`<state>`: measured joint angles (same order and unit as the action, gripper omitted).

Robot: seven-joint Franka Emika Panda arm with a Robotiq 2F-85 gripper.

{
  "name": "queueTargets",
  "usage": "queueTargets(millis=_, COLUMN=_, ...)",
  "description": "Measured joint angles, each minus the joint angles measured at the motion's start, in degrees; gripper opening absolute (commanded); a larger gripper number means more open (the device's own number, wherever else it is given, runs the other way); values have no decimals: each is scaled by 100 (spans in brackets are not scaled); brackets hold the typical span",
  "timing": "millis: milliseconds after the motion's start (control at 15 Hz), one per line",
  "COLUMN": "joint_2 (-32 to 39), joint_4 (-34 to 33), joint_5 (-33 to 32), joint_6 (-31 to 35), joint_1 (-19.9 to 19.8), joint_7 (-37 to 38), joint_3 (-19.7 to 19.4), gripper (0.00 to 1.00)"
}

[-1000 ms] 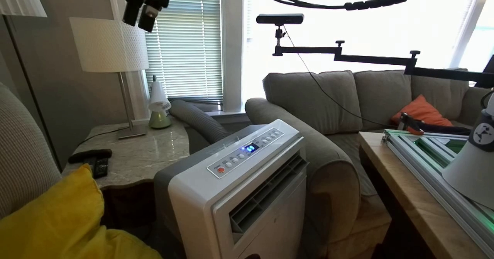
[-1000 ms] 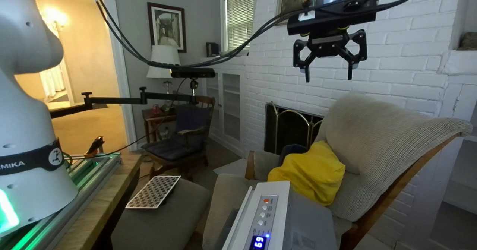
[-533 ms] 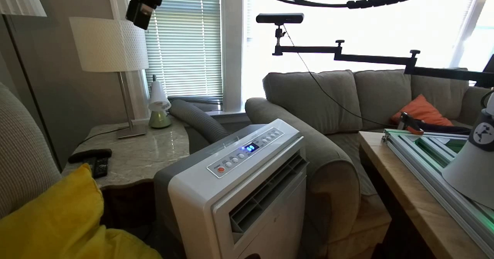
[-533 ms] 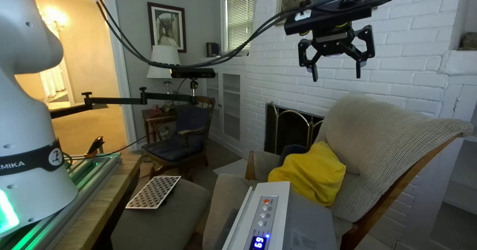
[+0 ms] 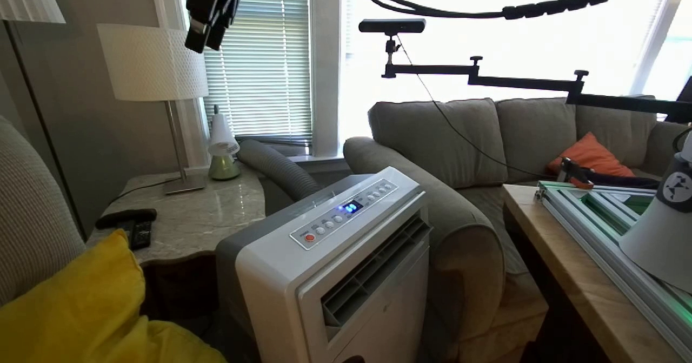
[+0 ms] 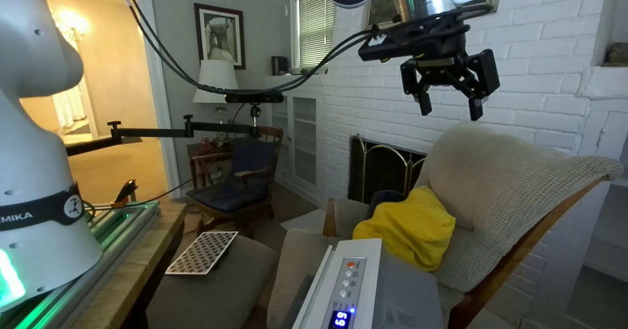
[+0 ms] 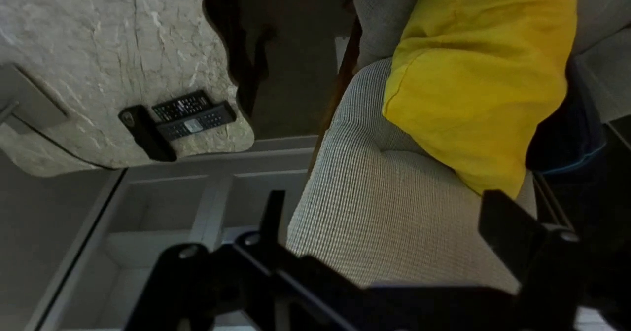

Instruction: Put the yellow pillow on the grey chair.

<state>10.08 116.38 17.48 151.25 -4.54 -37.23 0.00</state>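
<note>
The yellow pillow (image 6: 414,226), bright and wrinkled, leans on the seat and backrest of the grey chair (image 6: 515,196). The pillow (image 5: 75,303) and part of the chair's rounded back (image 5: 32,211) also show at the left of an exterior view. My gripper (image 6: 450,113) is open and empty, high above the chair and apart from the pillow. Its fingers (image 5: 204,44) show at the top of an exterior view. In the wrist view the open gripper (image 7: 384,193) frames the woven chair back (image 7: 394,212), with the pillow (image 7: 483,84) above right, beyond the fingertips.
A white appliance (image 5: 346,217) stands beside the chair. A marble-topped side table (image 5: 221,206) holds a lamp (image 5: 154,65) and remotes (image 7: 192,119). A camera arm (image 5: 519,81) reaches out past the sofa (image 5: 438,141). A patterned board (image 6: 203,253) lies on an ottoman (image 6: 216,290).
My gripper has turned and tilted, and is slightly lower in the exterior views than half a second ago. It stays open. The pillow and chair have not moved.
</note>
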Motion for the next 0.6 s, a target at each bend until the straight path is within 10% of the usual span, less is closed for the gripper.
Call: queueTargets(millis=600, joint_2=-261, joint_4=532, joint_5=30, joint_6=-436, joint_1=5, joint_7=2306, joint_3=15, gripper=100)
